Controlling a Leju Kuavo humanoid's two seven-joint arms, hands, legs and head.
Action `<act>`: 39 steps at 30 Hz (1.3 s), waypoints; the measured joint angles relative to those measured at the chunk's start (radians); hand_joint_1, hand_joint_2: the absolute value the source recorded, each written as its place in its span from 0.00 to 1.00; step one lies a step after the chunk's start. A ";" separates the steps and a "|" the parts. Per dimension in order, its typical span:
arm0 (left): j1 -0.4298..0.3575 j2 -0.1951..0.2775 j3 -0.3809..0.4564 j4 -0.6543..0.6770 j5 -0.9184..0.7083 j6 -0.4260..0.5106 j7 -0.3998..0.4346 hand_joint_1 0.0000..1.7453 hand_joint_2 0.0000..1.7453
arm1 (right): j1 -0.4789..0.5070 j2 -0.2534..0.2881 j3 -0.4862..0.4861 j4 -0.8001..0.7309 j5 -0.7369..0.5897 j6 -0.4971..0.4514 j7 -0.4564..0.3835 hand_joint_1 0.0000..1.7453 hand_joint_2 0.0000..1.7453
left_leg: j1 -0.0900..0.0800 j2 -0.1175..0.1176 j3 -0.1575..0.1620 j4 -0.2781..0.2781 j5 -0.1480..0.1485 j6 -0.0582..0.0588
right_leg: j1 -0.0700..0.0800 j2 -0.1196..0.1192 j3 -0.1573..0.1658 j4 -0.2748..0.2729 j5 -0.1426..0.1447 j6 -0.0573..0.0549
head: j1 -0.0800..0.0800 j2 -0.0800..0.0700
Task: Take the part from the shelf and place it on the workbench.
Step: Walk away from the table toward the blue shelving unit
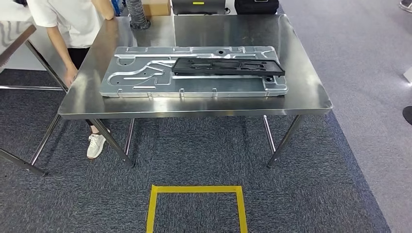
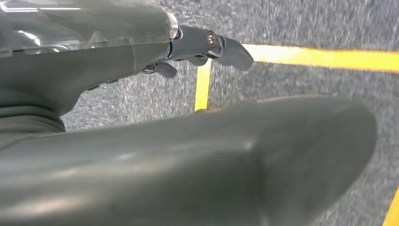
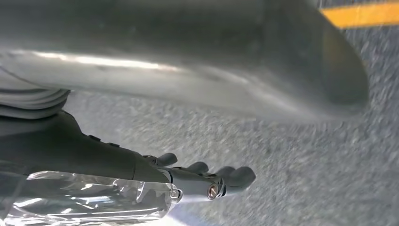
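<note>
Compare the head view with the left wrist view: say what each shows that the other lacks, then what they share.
Only the head view shows the steel workbench, the large silver metal panel lying on it, the black part resting on that panel, and a person leaning on the bench's far left side. Only the left wrist view shows the left hand, hanging over the floor with nothing in its fingers. Both show the grey carpet and the yellow floor tape.
</note>
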State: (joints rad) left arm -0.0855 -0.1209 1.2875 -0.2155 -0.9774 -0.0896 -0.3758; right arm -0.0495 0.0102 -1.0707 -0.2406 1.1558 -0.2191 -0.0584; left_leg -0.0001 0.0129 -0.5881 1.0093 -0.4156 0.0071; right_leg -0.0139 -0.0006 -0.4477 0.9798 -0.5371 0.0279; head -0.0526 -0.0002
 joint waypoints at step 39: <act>0.001 0.028 -0.050 0.000 -0.065 -0.001 -0.018 0.00 0.00 | -0.021 0.091 -0.054 0.042 -0.095 0.189 0.042 0.00 0.00 | 0.010 -0.004 -0.087 0.271 -0.175 -0.024 | 0.009 -0.011 -0.085 -0.021 0.076 -0.047 | 0.000 0.000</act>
State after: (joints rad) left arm -0.0844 -0.0934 1.2371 -0.2155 -1.0422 -0.0908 -0.3941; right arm -0.0707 0.1016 -1.1249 -0.1984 1.0612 -0.0306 -0.0168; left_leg 0.0097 0.0091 -0.6747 1.2806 -0.5904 -0.0170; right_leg -0.0045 -0.0119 -0.5329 0.9585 -0.4610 -0.0195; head -0.0526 0.0000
